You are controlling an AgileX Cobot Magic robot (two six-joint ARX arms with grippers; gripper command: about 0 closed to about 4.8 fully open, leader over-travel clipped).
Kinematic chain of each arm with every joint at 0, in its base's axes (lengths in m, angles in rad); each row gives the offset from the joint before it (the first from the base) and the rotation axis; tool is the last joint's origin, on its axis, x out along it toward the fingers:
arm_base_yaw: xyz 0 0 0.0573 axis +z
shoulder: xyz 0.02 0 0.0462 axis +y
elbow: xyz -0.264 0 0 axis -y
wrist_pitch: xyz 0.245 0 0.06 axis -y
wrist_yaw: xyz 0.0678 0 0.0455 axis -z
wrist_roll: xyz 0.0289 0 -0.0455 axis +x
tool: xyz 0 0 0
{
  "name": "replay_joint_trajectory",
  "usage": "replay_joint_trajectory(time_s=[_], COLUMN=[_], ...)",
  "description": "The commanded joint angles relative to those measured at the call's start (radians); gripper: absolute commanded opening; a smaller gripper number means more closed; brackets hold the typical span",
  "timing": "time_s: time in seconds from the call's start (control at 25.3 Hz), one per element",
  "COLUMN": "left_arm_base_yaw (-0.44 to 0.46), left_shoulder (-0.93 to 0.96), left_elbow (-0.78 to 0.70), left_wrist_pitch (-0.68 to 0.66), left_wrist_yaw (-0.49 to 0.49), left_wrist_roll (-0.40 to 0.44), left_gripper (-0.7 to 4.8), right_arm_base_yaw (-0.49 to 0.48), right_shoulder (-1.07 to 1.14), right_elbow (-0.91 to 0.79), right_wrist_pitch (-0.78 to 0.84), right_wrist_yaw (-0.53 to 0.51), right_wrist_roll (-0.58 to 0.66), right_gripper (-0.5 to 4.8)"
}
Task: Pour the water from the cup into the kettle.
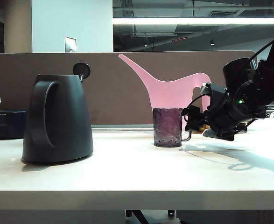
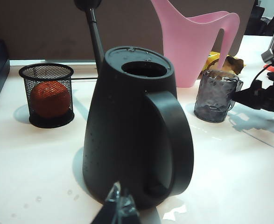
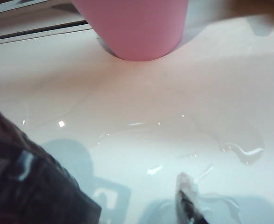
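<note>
Cup [image 1: 167, 127] stands upright, right hand [image 1: 191, 122] at its handle.

Table [image 1: 127, 177]: large matte black tapered kettle [image 1: 57, 119] stands on its left part, loop handle toward the near-left, round head raised on a thin spout behind its top. Small translucent purplish-grey dimpled glass cup [image 1: 167, 127] stands right of centre, well apart from the kettle, glass handle pointing right. Pink long-spouted plastic watering can [image 1: 174, 91] directly behind the cup, spout reaching up and left. Black wire-mesh pot [image 2: 46, 94] far side of the kettle, on the table; round orange-red object [image 2: 49, 99] in it. Right gripper [image 1: 196, 122] just right of the cup, at its handle, low over the table. Left gripper [image 2: 118, 210] near side of the kettle, well above the table.
</note>
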Motion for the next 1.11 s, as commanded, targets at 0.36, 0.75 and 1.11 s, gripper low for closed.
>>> replay_joint_trajectory(time_s=[0.36,0.75,1.11], left_arm_base_yaw=[0.0,0.0,0.0], left_shoulder=[0.001,0.001,0.001], left_elbow=[0.003,0.003,0.003], left_wrist_pitch=[0.006,0.007,0.006], left_wrist_yaw=[-0.011,-0.029,-0.029], left_wrist_roll=[0.005,0.005,0.005], left_gripper=[-0.05,-0.05,-0.05], right_arm_base_yaw=[0.009,0.009,0.009], right_shoulder=[0.024,0.024,-0.009], right_elbow=[0.044,0.045,0.045], right_wrist_pitch=[0.014,0.021,0.055], right_wrist_yaw=[0.003,0.002,-0.001], right_wrist_roll=[0.003,0.002,-0.016], right_gripper=[1.78,-0.03,-0.06])
